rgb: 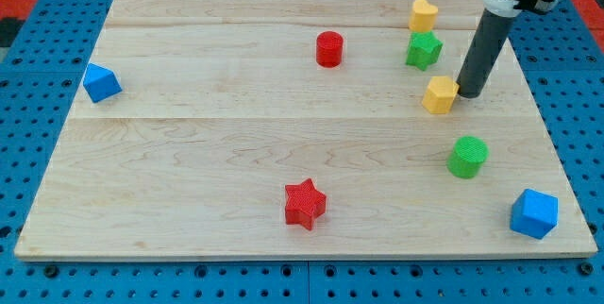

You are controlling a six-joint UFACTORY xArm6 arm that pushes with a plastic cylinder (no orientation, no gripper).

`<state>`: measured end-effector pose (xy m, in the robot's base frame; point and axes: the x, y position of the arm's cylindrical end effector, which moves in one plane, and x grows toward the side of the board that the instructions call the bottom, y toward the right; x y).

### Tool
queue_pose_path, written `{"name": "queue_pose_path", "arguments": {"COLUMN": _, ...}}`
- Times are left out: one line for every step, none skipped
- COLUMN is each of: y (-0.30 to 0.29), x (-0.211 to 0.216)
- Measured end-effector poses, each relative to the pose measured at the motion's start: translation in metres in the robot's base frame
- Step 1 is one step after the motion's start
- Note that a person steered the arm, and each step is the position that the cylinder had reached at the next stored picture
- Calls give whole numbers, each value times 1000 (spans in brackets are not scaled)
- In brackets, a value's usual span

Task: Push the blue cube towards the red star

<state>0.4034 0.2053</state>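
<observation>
Blue cube (101, 82): bottom right corner. Red star (305, 203): bottom centre. Second blue block (534, 213): counter's left edge. My tip (469, 93): touching yellow block (440, 94). No claw fitted. Advice: circle behind the cube's right face, push toward the left.

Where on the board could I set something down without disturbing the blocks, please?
Widest bare patch: the middle, between blue triangle, red cylinder and red star. Crowded at the view's upper right: yellow heart, green star, yellow block beside my tip.
</observation>
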Motion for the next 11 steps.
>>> {"name": "queue_pose_path", "arguments": {"y": -2, "x": 0}}
{"name": "queue_pose_path", "arguments": {"y": -13, "x": 0}}
{"name": "queue_pose_path", "arguments": {"y": -12, "x": 2}}
{"name": "queue_pose_path", "arguments": {"y": 33, "x": 14}}
{"name": "queue_pose_path", "arguments": {"y": 57, "x": 53}}
{"name": "queue_pose_path", "arguments": {"y": 60, "x": 93}}
{"name": "queue_pose_path", "arguments": {"y": 60, "x": 132}}
{"name": "queue_pose_path", "arguments": {"y": 60, "x": 174}}
{"name": "queue_pose_path", "arguments": {"y": 47, "x": 200}}
{"name": "queue_pose_path", "arguments": {"y": 22, "x": 209}}
{"name": "queue_pose_path", "arguments": {"y": -6, "x": 208}}
